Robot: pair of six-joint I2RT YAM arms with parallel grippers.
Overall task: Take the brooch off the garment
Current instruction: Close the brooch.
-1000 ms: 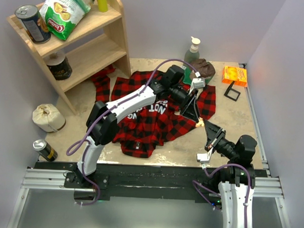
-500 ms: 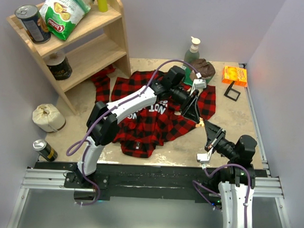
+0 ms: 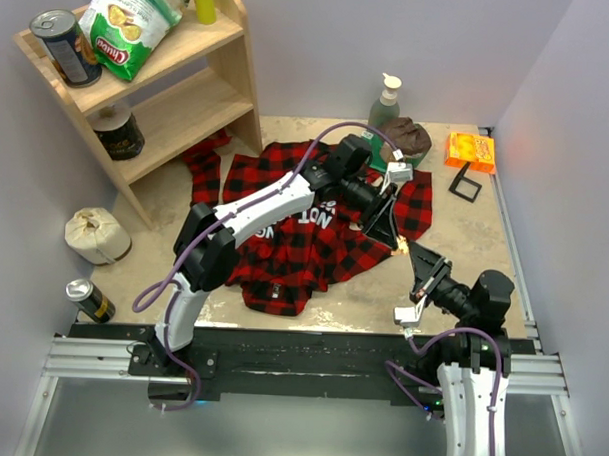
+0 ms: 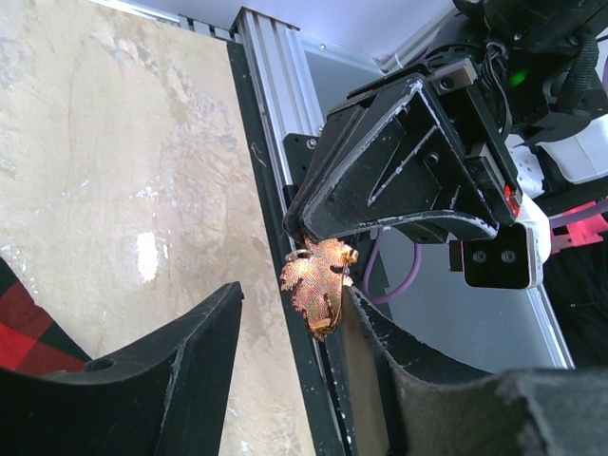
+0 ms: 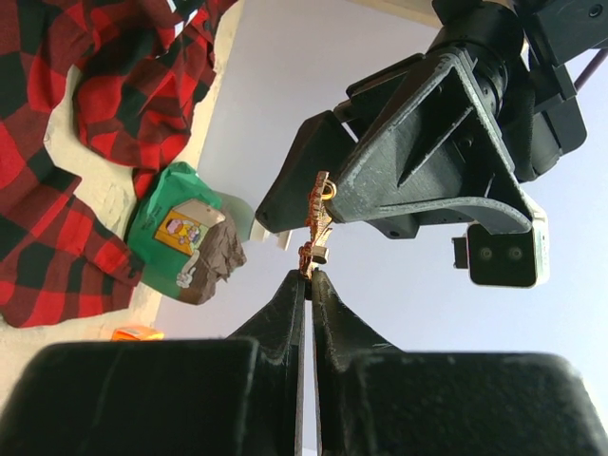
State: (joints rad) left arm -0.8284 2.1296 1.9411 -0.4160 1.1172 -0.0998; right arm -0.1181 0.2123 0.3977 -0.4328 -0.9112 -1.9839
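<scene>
Brooch (image 4: 318, 285) hanging mid-frame in left wrist view, apparently clear of garment (image 3: 284, 249).
Right claw (image 5: 310, 277) pinching its edge, almost fully closed.
Left claw (image 4: 286, 315) gaping around it, gripping nothing.
Best now, I'm judging: pinching firmly, avoiding clash of tips.
Arms meeting tip to tip over surface (image 3: 464, 244), right of centre in top view.

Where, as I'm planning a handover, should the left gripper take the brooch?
The free tip of the brooch, coming from opposite the right gripper, shut on its other end. It is thin, so the open left gripper should probably pinch its flat faces.
</scene>
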